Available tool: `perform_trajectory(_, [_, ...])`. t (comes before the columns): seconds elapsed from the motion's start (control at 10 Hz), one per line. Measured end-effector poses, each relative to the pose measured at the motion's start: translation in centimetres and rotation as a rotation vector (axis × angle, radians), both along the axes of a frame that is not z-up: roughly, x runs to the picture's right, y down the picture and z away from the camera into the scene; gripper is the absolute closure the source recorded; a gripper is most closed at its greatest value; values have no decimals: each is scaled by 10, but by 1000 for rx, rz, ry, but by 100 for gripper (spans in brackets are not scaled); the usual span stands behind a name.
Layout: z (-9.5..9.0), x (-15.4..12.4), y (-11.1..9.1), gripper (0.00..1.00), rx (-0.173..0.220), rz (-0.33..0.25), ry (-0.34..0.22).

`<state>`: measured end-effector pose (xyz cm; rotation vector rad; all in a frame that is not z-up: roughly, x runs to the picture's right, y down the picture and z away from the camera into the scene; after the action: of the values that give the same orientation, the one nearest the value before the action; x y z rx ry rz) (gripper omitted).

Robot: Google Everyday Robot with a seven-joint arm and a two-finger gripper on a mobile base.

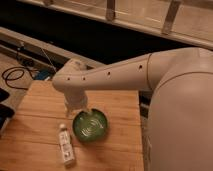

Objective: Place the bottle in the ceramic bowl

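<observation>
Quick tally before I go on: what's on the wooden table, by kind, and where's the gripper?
bottle: 1, lying on the wooden table left of the bowl
ceramic bowl: 1, green, empty
Total: 2
The gripper is open, holding nothing, at the bowl's back-left rim.

We see the bottle (65, 146) lying flat on its side on the wooden table (40, 110), near the front edge. It is small, slim and whitish, with a pale label. Its white cap points away from us, toward the table's far side. Just to its right, close but not touching, we find the ceramic bowl (98, 132), which is round, glossy and dark green with pale swirls inside. It stands upright with nothing in it. The gripper (76, 107) hangs at the bowl's far-left rim, fingers apart, holding nothing.
</observation>
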<state>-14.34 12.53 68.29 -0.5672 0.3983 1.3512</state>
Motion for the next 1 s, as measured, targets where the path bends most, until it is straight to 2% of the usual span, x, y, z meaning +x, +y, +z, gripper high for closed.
perform_trajectory(0.2, [-22,-35,24,35,31,-39,-72])
perform_trajectory(0.4, [-33,-56,40,35,34,-49,-119])
perform_trajectory(0.8, [-32,-55,40,35,33,-50,-118])
perform_trajectory(1.0, [-27,-56,43,35,16,-75,-131])
